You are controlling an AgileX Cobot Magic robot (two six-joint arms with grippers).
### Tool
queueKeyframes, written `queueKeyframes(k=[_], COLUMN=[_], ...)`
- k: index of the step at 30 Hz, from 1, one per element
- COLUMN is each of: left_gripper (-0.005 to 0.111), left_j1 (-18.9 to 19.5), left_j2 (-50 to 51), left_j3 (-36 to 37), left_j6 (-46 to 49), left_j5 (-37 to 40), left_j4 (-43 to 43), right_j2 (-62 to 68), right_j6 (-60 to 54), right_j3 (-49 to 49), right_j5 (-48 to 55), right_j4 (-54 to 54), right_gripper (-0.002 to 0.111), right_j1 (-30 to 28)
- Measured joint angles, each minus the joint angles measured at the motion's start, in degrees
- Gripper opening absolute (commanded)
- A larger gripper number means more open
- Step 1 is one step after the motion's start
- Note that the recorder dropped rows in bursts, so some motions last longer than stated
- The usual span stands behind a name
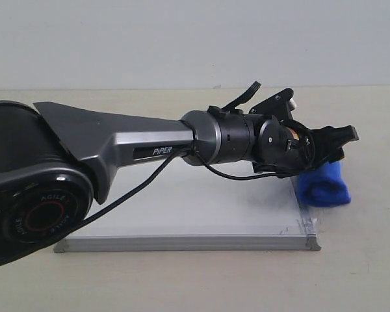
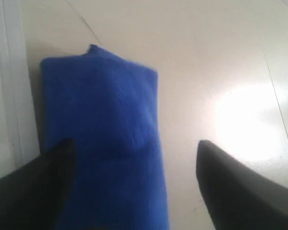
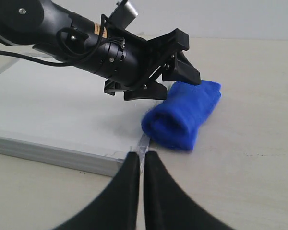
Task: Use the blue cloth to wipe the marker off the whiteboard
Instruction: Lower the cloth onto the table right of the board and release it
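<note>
The blue cloth [image 1: 324, 185] lies as a rolled bundle on the table, right against the whiteboard's [image 1: 182, 211] right edge. My left gripper [image 1: 346, 144] reaches across the board and hangs open just over the cloth. In the left wrist view the cloth [image 2: 101, 124] fills the space between the spread fingers [image 2: 33, 191], with the left gripper [image 2: 134, 143] holding nothing. The right wrist view shows the cloth [image 3: 182, 115], the whiteboard [image 3: 53, 105] and the left gripper [image 3: 170, 72] above them. My right gripper [image 3: 143, 155] is shut and empty near the board's taped corner. No red marker line shows; the arm hides much of the board.
The board's silver frame [image 1: 182, 243] runs along its near edge, with a grey corner cap and tape [image 1: 310, 227] at the near right. Beige table top [image 1: 370, 260] surrounds the board. A black cable [image 1: 143, 185] hangs under the left arm.
</note>
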Motion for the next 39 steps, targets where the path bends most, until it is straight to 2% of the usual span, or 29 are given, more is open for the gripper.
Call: queueKeyframes(k=[13, 18, 21, 23, 24, 25, 27, 28, 33, 39], left_gripper=[0.077, 0.076, 0.075, 0.065, 0.05, 0.042, 0.013, 0.007, 0.004, 0.004], left_j1=[0.0, 0.76, 2.49, 2.99, 2.99, 2.99, 2.99, 2.99, 1.75, 0.28], left_j2=[0.0, -2.21, -5.09, -5.91, -6.0, -6.04, -6.14, -6.26, -5.31, -4.17], left_j3=[0.0, 0.0, 0.0, 0.0, 0.0, 0.0, 0.0, 0.0, 0.0, 0.0], left_j6=[1.51, 2.3, 3.11, 3.44, 3.55, 4.14, 5.88, 7.17, 9.77, 10.27], left_j5=[1.52, 8.46, 17.76, 23.78, 25.81, 29.04, 33.03, 34.34, 32.56, 31.41], left_j4=[0.13, 4.85, 12.9, 19.48, 21.62, 25.49, 28.38, 28.7, 23.73, 22.88], right_j2=[0.0, 0.0, 0.0, 0.0, 0.0, 0.0, 0.0, 0.0, 0.0, 0.0], right_j6=[0.0, 0.0, 0.0, 0.0, 0.0, 0.0, 0.0, 0.0, 0.0, 0.0], right_j3=[0.0, 0.0, 0.0, 0.0, 0.0, 0.0, 0.0, 0.0, 0.0, 0.0], right_j5=[0.0, 0.0, 0.0, 0.0, 0.0, 0.0, 0.0, 0.0, 0.0, 0.0], right_j4=[0.0, 0.0, 0.0, 0.0, 0.0, 0.0, 0.0, 0.0, 0.0, 0.0], right_gripper=[0.0, 0.0, 0.0, 0.0, 0.0, 0.0, 0.0, 0.0, 0.0, 0.0], right_j1=[0.0, 0.0, 0.0, 0.0, 0.0, 0.0, 0.0, 0.0, 0.0, 0.0])
